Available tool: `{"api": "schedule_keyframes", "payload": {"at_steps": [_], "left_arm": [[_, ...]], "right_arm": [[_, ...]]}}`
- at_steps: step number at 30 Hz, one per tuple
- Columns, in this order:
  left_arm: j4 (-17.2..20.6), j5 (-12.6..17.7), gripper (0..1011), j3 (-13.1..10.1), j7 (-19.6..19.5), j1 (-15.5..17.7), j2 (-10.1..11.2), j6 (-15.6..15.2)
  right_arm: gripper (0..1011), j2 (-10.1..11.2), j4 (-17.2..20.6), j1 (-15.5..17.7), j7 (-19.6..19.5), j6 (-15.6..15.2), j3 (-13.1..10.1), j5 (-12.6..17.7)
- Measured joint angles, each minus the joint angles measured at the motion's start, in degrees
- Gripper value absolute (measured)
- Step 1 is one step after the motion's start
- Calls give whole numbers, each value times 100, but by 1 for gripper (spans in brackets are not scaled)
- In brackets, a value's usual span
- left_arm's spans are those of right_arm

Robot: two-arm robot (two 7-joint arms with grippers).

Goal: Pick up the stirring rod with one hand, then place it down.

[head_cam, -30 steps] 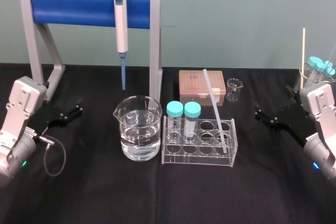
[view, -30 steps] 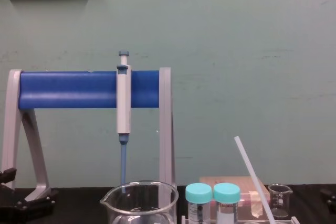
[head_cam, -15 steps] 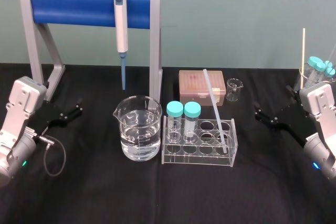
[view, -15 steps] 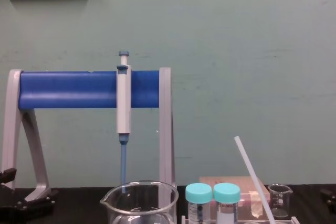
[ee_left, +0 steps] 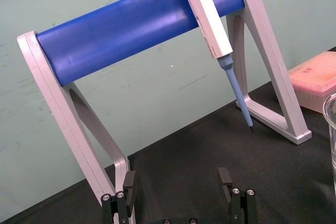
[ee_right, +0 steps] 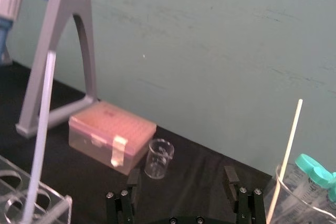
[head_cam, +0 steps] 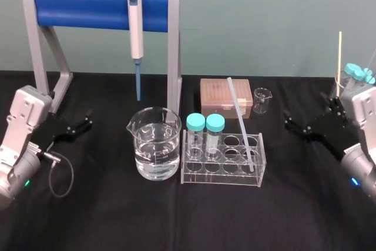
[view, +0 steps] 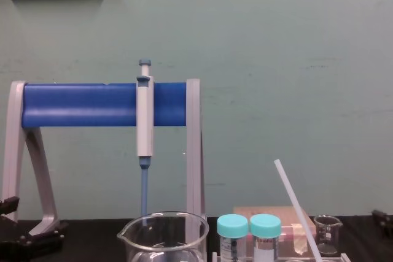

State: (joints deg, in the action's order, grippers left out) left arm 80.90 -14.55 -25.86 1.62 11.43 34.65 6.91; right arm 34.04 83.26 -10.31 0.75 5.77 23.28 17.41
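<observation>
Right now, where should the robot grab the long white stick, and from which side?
Its bare upper half. The stirring rod stands tilted with its lower end in the rack, so the open right gripper, off to its right, could pinch it from that side.

Bare black table (head_cam: pixel 276 168) lay between the right gripper (head_cam: pixel 305 113) and the clear rack (head_cam: pixel 222 171), so that side was open. The stirring rod (head_cam: pixel 241 123) leaned out of the rack with free air above. A pink box (head_cam: pixel 214 95) and small beaker (head_cam: pixel 262 99) stood close behind it. Two capped tubes (head_cam: pixel 195 123) and a big beaker (head_cam: pixel 156 145) blocked the left.
</observation>
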Motion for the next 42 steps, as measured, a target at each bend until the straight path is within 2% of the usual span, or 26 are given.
{"api": "schedule_keyframes", "payload": {"at_steps": [3, 8, 11, 14, 17, 27, 36, 42], "left_arm": [[0, 0, 1000, 0, 0, 0, 0, 0], [0, 0, 1001, 0, 0, 0, 0, 0], [0, 0, 1000, 0, 0, 0, 0, 0], [0, 0, 1000, 0, 0, 0, 0, 0], [0, 0, 1000, 0, 0, 0, 0, 0], [0, 0, 1000, 0, 0, 0, 0, 0], [0, 0, 1000, 0, 0, 0, 0, 0], [0, 0, 1000, 0, 0, 0, 0, 0]], "right_arm": [[1003, -37, 155, 44, 117, -40, -107, 195], [1003, -156, 537, 130, 532, -210, -328, 794], [1003, -205, 686, 141, 745, -324, -372, 1032], [1003, -286, 905, 134, 1125, -477, -360, 1301], [1003, -342, 990, 92, 1368, -526, -295, 1368], [1003, -525, 931, -88, 1739, -707, -140, 1268], [1003, -686, 770, -226, 1750, -857, -149, 1076], [1003, -833, 606, -374, 1660, -1168, -155, 928]]}}
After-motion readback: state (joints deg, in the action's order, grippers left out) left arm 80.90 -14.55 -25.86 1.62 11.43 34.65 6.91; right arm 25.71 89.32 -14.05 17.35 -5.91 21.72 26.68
